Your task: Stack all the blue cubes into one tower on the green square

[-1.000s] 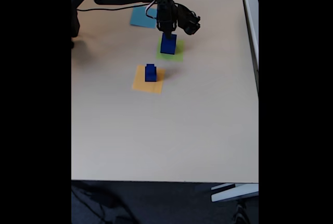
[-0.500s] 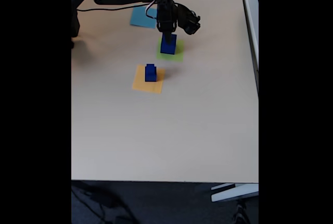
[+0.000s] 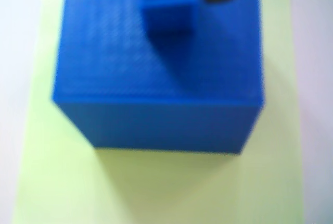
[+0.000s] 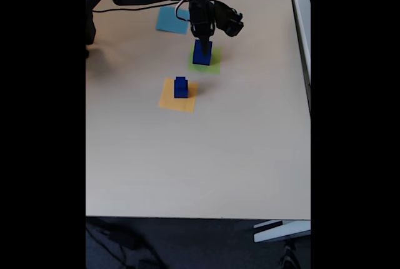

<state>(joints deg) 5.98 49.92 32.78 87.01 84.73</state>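
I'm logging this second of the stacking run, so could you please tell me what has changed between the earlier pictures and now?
The arm has lifted a little: in the fixed view the tool sits slightly higher above the big blue cube on the green square. It has let go of the small cube on top. The big cube, the stack on the orange-yellow square and the light-blue square stayed put.

Fixed view: elevated, off the table's (image 4: 187, 169) near edge, facing the arm at the far side. Wrist view: steeply downward, very close, blurred. Shared region: large blue cube (image 3: 156, 78) (image 4: 202, 53) on green square (image 3: 62, 182) (image 4: 214, 67).
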